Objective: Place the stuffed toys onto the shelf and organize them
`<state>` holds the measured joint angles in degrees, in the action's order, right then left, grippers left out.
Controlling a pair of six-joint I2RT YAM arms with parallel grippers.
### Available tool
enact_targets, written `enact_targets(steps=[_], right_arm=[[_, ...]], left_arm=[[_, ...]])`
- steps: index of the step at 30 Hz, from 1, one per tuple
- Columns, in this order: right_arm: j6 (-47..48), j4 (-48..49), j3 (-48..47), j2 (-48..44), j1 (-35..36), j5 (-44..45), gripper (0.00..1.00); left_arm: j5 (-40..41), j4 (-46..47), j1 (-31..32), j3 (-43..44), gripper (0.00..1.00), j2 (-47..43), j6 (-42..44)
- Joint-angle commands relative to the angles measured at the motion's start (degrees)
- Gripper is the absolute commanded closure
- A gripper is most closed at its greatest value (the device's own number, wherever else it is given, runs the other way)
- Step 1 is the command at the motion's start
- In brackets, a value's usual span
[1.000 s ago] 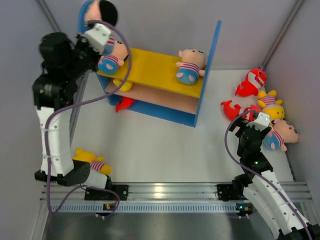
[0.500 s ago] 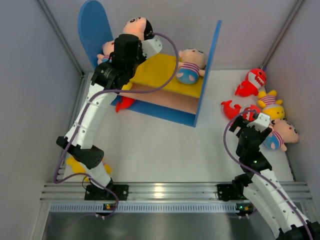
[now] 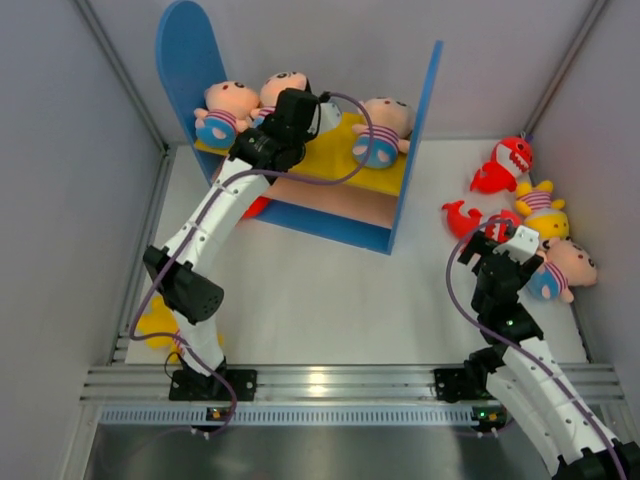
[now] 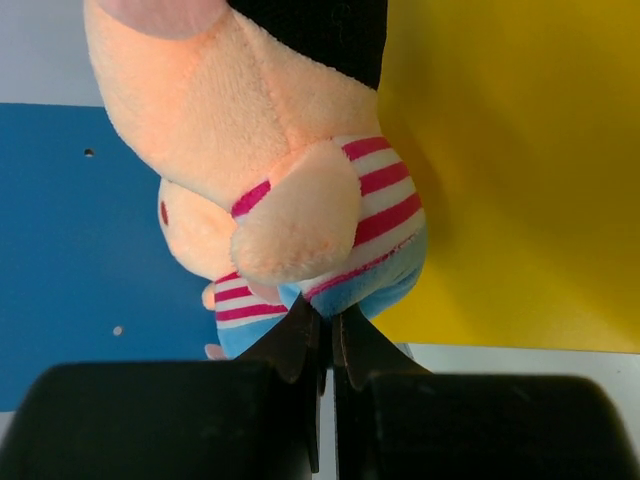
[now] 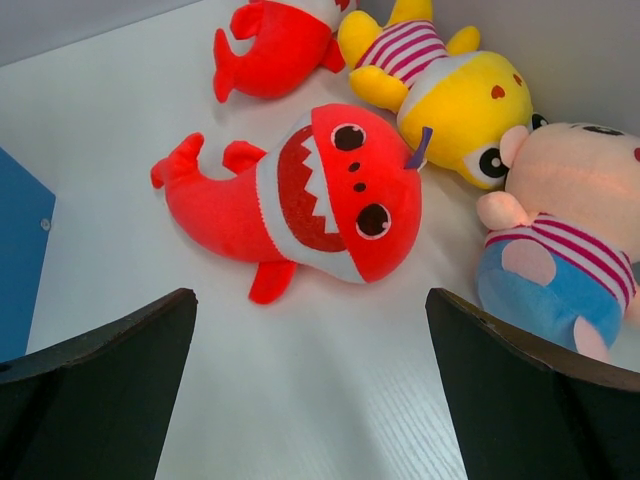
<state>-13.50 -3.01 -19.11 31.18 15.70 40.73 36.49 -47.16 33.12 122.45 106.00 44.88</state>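
The shelf stands at the back, with blue side panels and a yellow upper board. My left gripper is shut on the blue shorts of a baby doll, which hangs just over the upper board; the gripper pinches the fabric. Two more baby dolls lie on the board, one at the left and one at the right. My right gripper is open and empty above the table, just short of a red shark.
By the right wall lie another red shark, a yellow striped animal and a baby doll. A red shark lies on the shelf's bottom level at the left front. A yellow toy lies by the left arm's base.
My left arm has swung its doll from above the round blue panel to the right and down, between the two dolls on the yellow board. The right arm has not moved.
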Motion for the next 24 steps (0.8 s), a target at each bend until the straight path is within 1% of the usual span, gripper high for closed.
enact_targets(steps=[1,2,3,6,7,9,10,12,13,14,15,17,19,20,21,22,23,24], right_arm=[[0.14,2.48,0.04,-0.42,1.00,0.93,0.01],[0.14,2.48,0.13,-0.33,1.00,0.93,0.01],[0.14,2.48,0.13,-0.33,1.00,1.02,0.01],[0.31,2.48,0.22,-0.24,1.00,1.28,0.00],[0.31,2.48,0.22,-0.07,1.00,1.46,0.01],[-0.21,2.30,-0.13,0.37,1.00,1.37,0.01],[-0.56,1.95,-0.74,0.63,1.00,1.28,0.01],[-1.79,-0.06,-2.15,1.86,1.00,0.50,0.01],[-2.41,-0.94,-4.24,2.48,0.91,0.14,0.01],[-3.80,-1.99,-5.57,3.44,0.65,-0.21,0.01],[-4.69,-5.05,-7.06,5.80,0.38,-0.91,0.01],[-7.58,-9.19,-12.59,8.97,-1.37,-1.09,0.01],[-9.08,-15.15,-18.03,14.33,-3.74,-4.15,0.00],[-9.87,-16.49,-19.46,15.83,-7.75,-6.17,0.01],[-9.97,-17.55,-20.43,18.02,-10.32,-10.80,0.01],[-10.06,-18.78,-21.57,18.74,-12.95,-13.02,0.01],[-10.23,-19.14,-21.84,19.70,-19.16,-15.05,0.01],[-10.15,-19.49,-22.02,19.97,-22.00,-19.33,0.00]], left_arm=[[2.70,3.04,1.59,-1.25,0.99,-0.88,-1.38],[3.06,3.04,1.94,-2.30,0.95,-0.79,-1.38],[3.32,3.04,2.38,-2.74,0.89,-0.88,-1.46],[2.89,3.04,2.65,-3.36,0.86,-1.40,-1.99],[2.97,3.04,2.65,-3.45,0.78,-1.75,-2.08],[3.15,3.04,2.65,-3.89,0.67,-2.37,-1.82],[3.24,3.04,2.65,-4.06,0.58,-2.98,-1.64],[2.71,3.04,2.65,-5.12,0.50,-3.77,-1.90],[2.54,3.04,2.65,-5.47,0.41,-4.39,-1.99],[2.19,3.04,2.65,-6.08,0.39,-4.74,-2.25],[2.01,2.95,2.65,-6.26,0.37,-5.09,-2.43],[1.48,2.86,2.73,-6.79,0.31,-5.97,-3.22],[1.13,2.95,2.91,-7.23,0.30,-7.11,-3.57],[0.87,2.86,3.00,-8.19,0.29,-7.64,-4.01],[-0.27,2.86,3.00,-8.63,0.29,-8.25,-4.28],[-0.89,2.95,3.09,-9.24,0.28,-9.48,-4.63],[-1.33,2.86,3.09,-10.21,0.28,-10.01,-5.24],[-2.47,2.86,3.09,-10.65,0.28,-10.71,-5.77]])
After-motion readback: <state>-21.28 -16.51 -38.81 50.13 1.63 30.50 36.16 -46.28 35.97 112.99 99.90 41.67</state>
